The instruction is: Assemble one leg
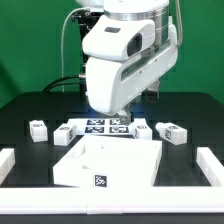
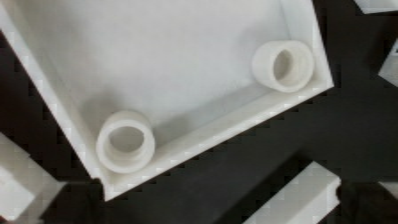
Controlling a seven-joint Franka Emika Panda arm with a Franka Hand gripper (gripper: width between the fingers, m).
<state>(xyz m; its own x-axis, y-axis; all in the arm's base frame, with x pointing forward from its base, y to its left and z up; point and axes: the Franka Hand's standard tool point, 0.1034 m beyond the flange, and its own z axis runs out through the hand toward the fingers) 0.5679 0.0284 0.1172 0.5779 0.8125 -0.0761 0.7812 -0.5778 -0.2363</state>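
White plastic legs lie loose on the black table (image 1: 25,150). Four of them show in the exterior view, and none is held or fitted. Each is a small chunky post with a black-and-white tag on its face.

The pincer, partly behind the arm's white wrist housing (image 1: 120,55) in the exterior view, is wide open. Going by where that housing hangs, the inner left leg (image 1: 66,135) and the inner right leg (image 1: 141,129) lie closest to the pincer, one on each side of it. They sit just beside the ends of the marker board (image 1: 100,127), which is below the housing. The outer left leg (image 1: 38,129) and the outer right leg (image 1: 172,132) lie farther out, well apart from the pincer.

Nearer the exterior camera than the marker board lies the square white panel (image 1: 110,160), flat on the table, with one tag on its near edge. The wrist view looks onto this panel (image 2: 169,65). It shows the panel's raised rim and two round corner sockets (image 2: 285,63), both of them unfilled.

White rails (image 1: 214,165) border the table on both sides, far from the pincer.
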